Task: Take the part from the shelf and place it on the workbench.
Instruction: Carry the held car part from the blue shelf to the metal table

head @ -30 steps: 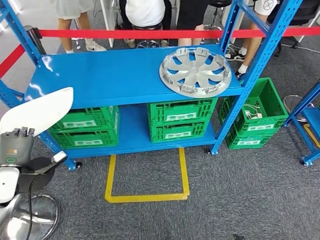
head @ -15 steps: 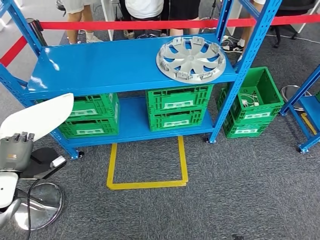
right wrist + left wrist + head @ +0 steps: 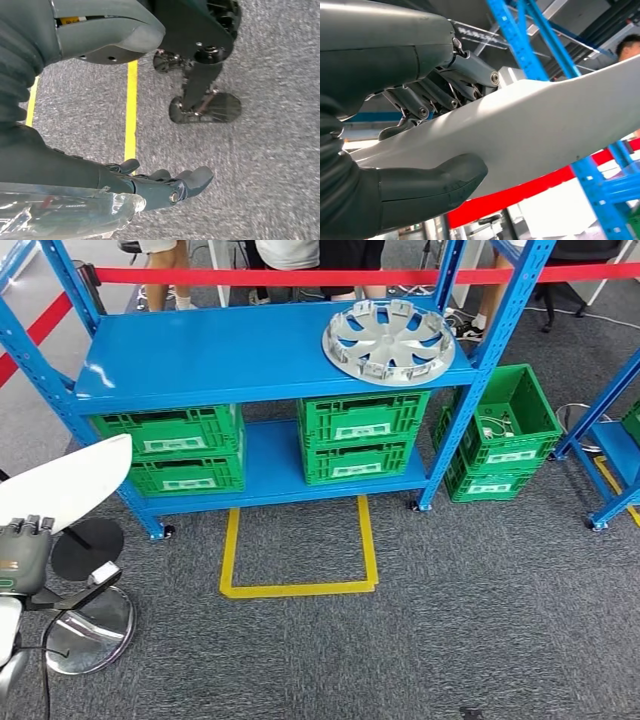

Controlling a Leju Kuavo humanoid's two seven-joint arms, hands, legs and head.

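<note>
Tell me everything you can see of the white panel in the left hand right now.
The white panel is a long, smooth, glossy piece, plastic by its look, with a rounded end pointing toward the blue shelf. The left hand grips it near one end, thumb on one face and darker fingers on the other. It lies roughly level, tilted up a little at the free end, above the grey carpet, touching nothing else.

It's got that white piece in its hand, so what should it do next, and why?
Probably step away from the blue shelf and turn to look for the workbench. The left robot hand grips the white part, which is off the shelf and held high over the carpet, so only carrying and placing remain.
</note>
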